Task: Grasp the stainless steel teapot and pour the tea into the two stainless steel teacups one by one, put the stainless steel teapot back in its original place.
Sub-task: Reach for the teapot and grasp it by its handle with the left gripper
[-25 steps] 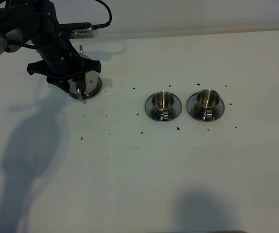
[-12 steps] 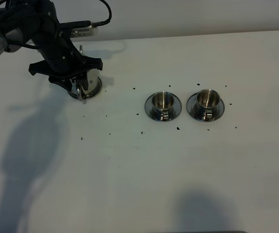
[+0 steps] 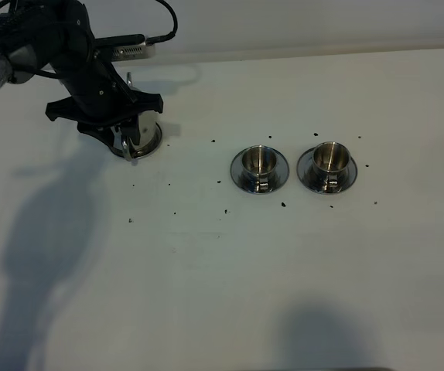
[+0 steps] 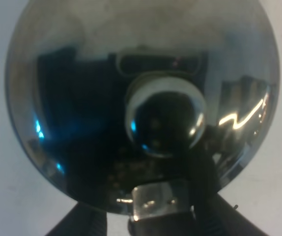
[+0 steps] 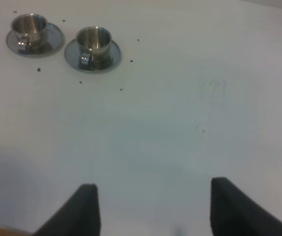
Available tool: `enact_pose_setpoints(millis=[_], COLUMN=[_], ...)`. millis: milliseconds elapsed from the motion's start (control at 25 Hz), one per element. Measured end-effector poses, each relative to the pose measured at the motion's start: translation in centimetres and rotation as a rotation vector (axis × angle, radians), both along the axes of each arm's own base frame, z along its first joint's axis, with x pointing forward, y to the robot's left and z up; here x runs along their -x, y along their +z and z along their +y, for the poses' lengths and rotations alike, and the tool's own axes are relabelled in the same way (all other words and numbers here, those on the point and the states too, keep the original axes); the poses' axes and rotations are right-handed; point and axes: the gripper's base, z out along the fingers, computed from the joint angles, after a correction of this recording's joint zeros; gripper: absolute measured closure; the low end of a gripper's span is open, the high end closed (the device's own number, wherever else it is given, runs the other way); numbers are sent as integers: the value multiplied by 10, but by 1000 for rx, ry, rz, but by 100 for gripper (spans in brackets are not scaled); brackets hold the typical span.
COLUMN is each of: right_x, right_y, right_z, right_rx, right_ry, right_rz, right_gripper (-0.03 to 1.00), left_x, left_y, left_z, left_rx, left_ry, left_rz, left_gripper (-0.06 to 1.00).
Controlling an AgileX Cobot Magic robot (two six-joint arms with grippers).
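Barely anything has changed over the last second. The left gripper (image 3: 120, 124) still hangs over the stainless steel teapot (image 3: 141, 131), fingers spread wide. The teapot stands on the table (image 3: 155, 143), and the two stainless steel teacups (image 3: 259, 160) (image 3: 331, 157) are unmoved. The right gripper (image 5: 151, 211) is parted and empty.

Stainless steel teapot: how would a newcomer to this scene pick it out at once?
On the white table, look to the upper left of the high view, beneath the black arm. The stainless steel teapot stands directly on the table, apart from the two teacups further right. Unlike those open cups, it has a domed lid with a round knob.
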Motion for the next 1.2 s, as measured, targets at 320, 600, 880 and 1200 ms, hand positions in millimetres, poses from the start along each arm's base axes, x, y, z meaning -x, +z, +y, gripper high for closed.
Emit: enact_pose_setpoints(millis=[320,600,880,1200], right_x=[0,0,0,0], right_y=[0,0,0,0], right_z=[0,0,0,0], right_rx=[-1,-1,0,0], right_ry=[0,0,0,0], right_rz=[0,0,0,0], right_gripper=[48,48,48,48], left_x=[-2,-3,-3,-4], left_y=[0,0,0,-12], left_z=[7,7,7,4], left_rx=[1,3,9,26], left_ry=[3,1,-4,4], left_rz=[-3,-14,-14,14], left_gripper=[50,50,50,50])
